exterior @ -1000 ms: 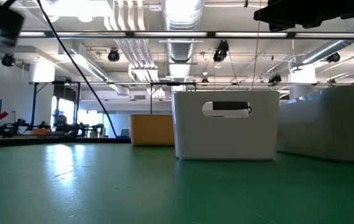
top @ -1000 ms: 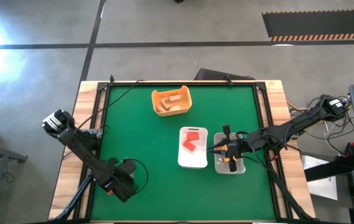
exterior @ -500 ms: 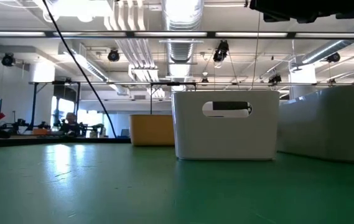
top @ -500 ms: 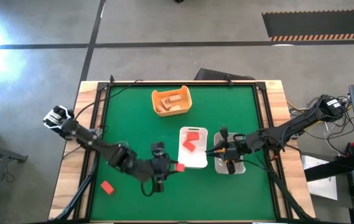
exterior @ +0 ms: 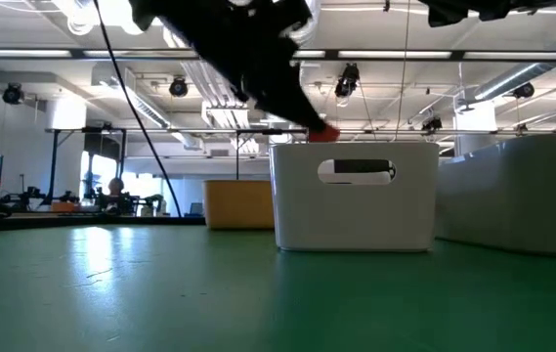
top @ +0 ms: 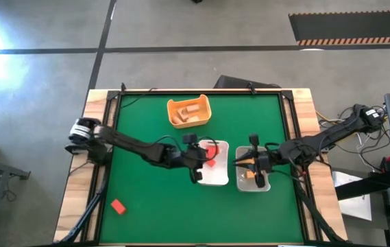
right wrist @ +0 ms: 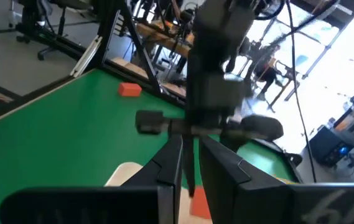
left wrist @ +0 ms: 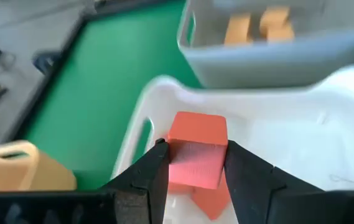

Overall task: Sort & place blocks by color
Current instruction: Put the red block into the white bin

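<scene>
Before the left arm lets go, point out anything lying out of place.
One red block lies alone on the green mat near the front left corner, outside every tray. The other red blocks sit in the white tray, where the left gripper holds another red block.

High cam: straight down, whole table (top: pixel 147 171). Low cam: tabletop level, facing room. L wrist cam: close over white tray (left wrist: pixel 164 99), shared w/ high, low views.
</scene>
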Motion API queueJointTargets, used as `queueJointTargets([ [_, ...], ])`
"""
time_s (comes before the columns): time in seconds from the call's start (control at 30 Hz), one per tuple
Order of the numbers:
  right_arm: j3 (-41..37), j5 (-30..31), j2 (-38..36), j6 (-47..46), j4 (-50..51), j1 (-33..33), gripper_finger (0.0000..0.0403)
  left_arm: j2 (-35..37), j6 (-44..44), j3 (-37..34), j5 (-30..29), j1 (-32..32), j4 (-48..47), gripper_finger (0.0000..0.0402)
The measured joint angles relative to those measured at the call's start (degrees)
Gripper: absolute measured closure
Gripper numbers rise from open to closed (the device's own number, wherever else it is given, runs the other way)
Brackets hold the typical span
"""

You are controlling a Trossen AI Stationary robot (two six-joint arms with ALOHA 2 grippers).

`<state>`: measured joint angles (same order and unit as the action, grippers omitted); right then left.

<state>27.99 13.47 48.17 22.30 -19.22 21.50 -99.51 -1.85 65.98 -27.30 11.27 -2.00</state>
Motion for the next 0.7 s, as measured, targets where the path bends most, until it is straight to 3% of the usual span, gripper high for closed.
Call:
queueJointTargets([
  [0.33, 0.0, 0.0, 1.1, -4.1, 1.5, 0.0, 0.0360, -5.1, 2.8, 0.0, 0.7, -0.3, 0.2, 0.0279],
  [0.7, 0.0, 0.0, 2.5, -5.2, 1.1, 0.0, 0.0360, -3.5, 3.8, 0.5, 2.9, -0.2, 0.3, 0.0216],
])
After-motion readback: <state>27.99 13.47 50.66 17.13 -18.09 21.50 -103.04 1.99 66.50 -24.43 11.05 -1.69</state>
